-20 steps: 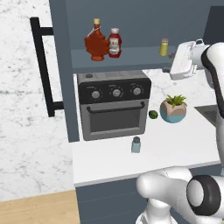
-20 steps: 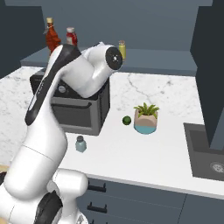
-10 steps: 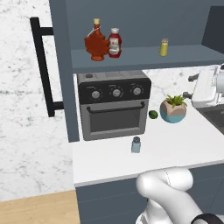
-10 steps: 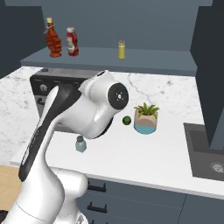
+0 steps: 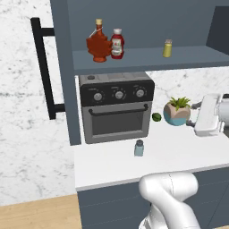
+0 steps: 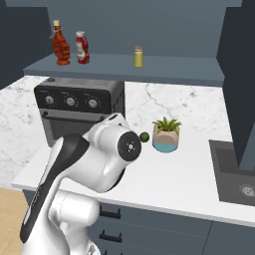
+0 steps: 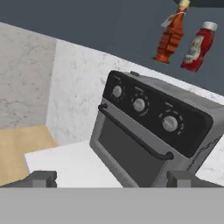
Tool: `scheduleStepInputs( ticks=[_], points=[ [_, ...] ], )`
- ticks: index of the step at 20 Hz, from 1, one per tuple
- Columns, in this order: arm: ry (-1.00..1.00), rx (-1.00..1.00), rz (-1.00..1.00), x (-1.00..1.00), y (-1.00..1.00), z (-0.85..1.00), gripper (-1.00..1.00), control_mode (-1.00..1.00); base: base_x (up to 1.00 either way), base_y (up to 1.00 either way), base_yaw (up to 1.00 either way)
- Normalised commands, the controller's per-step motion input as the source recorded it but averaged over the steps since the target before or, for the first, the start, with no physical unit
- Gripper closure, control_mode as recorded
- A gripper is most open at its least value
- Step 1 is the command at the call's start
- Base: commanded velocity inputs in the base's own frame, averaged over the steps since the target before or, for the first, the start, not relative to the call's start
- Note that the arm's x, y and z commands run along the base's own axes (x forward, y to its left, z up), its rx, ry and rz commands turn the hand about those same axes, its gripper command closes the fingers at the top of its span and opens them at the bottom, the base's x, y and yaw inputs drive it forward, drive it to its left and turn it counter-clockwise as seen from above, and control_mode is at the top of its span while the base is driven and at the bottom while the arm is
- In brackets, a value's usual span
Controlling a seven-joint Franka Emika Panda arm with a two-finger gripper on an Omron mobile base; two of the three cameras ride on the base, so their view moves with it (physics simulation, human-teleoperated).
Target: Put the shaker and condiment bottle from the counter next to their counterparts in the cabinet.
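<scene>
While your gripper (image 7: 112,178) hangs wide open and empty, the shaker (image 5: 139,148) waits on the counter (image 5: 179,150) before the toaster oven (image 5: 116,105).

Expect it to be light, rigid and smooth — take it squarely around the body below the dark cap. Up in the cabinet (image 5: 134,27), the ketchup bottle (image 5: 117,44) already stands beside the maple-leaf bottle (image 5: 98,42); its label looks too blurred to read.

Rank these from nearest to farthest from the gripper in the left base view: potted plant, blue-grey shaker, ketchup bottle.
Measured from the gripper at the right edge:
1. Potted plant, just beside it on the counter.
2. Shaker, farther left, in front of the toaster oven.
3. Condiment bottle, up on the cabinet shelf, beside the maple-leaf bottle.
</scene>
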Motion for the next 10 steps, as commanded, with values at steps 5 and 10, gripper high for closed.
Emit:
scheduleStepInputs(
  ticks=[5, 10],
  points=[
    [0.22, -0.07, -0.01, 0.00, 0.20, -0.90, -1.00, -1.00, 0.00, 0.00, 0.00],
    [0.13, 0.03, -0.02, -0.01, 0.00, -0.48, -1.00, -1.00, 0.00, 0.00, 0.00]
  ],
)
